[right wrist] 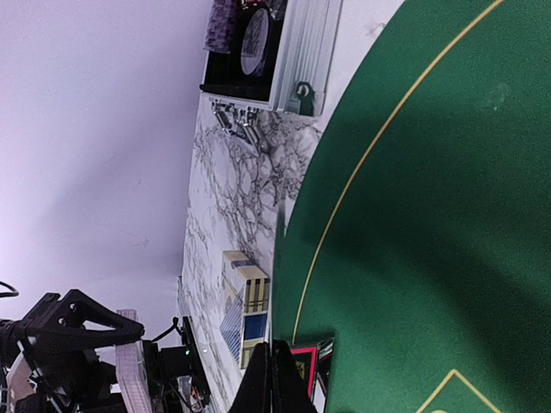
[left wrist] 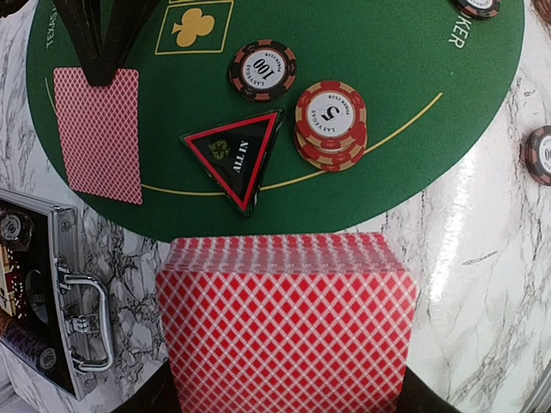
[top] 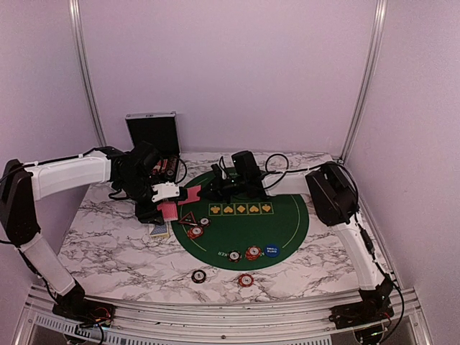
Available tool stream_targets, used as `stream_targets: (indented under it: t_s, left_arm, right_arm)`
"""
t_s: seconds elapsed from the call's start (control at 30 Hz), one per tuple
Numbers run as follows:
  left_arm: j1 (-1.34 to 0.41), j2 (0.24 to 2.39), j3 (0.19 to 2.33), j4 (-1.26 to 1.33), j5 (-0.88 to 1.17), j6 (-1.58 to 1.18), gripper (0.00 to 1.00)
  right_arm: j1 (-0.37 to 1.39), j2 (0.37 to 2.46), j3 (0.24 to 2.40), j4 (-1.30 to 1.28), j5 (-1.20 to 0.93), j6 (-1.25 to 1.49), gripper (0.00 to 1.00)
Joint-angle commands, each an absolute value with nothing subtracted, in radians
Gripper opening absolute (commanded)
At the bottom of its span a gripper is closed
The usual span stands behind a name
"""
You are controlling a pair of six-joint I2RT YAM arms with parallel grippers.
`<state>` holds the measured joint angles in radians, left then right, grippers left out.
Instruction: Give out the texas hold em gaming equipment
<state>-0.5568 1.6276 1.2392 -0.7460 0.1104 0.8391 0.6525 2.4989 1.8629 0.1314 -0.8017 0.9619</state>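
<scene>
My left gripper is shut on a deck of pink-red-backed cards and holds it above the mat's left edge. My right gripper is shut on a single card by its end, low over the green mat. In its own wrist view its fingertips are pressed together. A triangular marker, a black chip and a red chip stack lie near the deck. A red chip, a black chip and a blue disc lie at the mat's front.
Two chips lie on the marble in front of the mat. A blue card box lies beside the mat's left edge. The open black metal-edged case stands at the back left; it also shows in the left wrist view.
</scene>
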Motion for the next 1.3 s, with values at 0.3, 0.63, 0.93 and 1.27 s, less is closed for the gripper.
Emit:
stream_targets:
  t_s: [0.3, 0.63, 0.93, 1.27]
  left_arm:
    - [-0.554, 1.611, 1.252, -0.782, 0.142, 0.821, 0.05]
    - [-0.558, 1.614, 1.257, -0.786, 0.143, 0.821, 0.05]
    - [-0.56, 1.617, 1.267, -0.787, 0.143, 0.812, 0.05]
    - [-0.56, 1.652, 1.299, -0.775, 0.171, 0.768, 0.03]
  right_arm:
    - [0.654, 2.601, 2.03, -0.065, -0.694, 0.853, 0.21]
    - [0.664, 2.524, 2.011, -0.251, -0.567, 0.695, 0.42]
    - [0.672, 2.299, 1.808, -0.223, -0.462, 0.612, 0.79]
    - [0.726, 2.12, 1.507, 0.149, -0.747, 0.787, 0.89]
